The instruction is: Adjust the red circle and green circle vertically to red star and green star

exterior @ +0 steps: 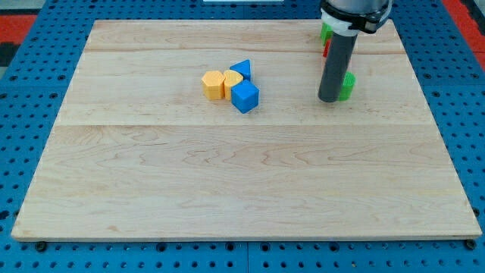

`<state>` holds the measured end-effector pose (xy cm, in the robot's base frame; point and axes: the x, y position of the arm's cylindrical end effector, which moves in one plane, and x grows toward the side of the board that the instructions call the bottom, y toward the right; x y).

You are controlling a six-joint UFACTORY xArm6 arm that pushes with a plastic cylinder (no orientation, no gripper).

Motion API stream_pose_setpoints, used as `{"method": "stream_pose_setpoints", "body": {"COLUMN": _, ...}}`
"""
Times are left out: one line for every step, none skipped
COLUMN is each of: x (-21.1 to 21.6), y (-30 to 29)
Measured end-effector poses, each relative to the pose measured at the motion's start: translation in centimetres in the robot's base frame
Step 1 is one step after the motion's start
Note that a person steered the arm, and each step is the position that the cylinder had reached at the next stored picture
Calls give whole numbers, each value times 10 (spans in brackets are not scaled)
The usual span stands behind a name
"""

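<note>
My tip rests on the board at the view's upper right. A green block touches the rod's right side just above the tip; its shape is mostly hidden. Further up, a second green block and a red block peek out at the rod's left edge, the green one above the red one. The rod covers most of both, so I cannot tell circle from star. No other red block shows.
A cluster sits left of the tip near the board's upper middle: two yellow blocks, a blue triangular block and a blue cube. The wooden board lies on a blue pegboard.
</note>
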<state>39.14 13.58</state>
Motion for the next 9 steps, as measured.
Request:
{"method": "stream_pose_setpoints", "body": {"x": 17, "y": 0}}
{"method": "stream_pose_setpoints", "body": {"x": 22, "y": 10}}
{"method": "stream_pose_setpoints", "body": {"x": 10, "y": 18}}
{"method": "stream_pose_setpoints", "body": {"x": -3, "y": 21}}
{"method": "stream_pose_setpoints", "body": {"x": -13, "y": 21}}
{"method": "stream_pose_setpoints", "body": {"x": -14, "y": 25}}
{"method": "stream_pose_setpoints", "body": {"x": -4, "y": 14}}
{"method": "stream_pose_setpoints", "body": {"x": -3, "y": -39}}
{"method": "stream_pose_setpoints", "body": {"x": -3, "y": -91}}
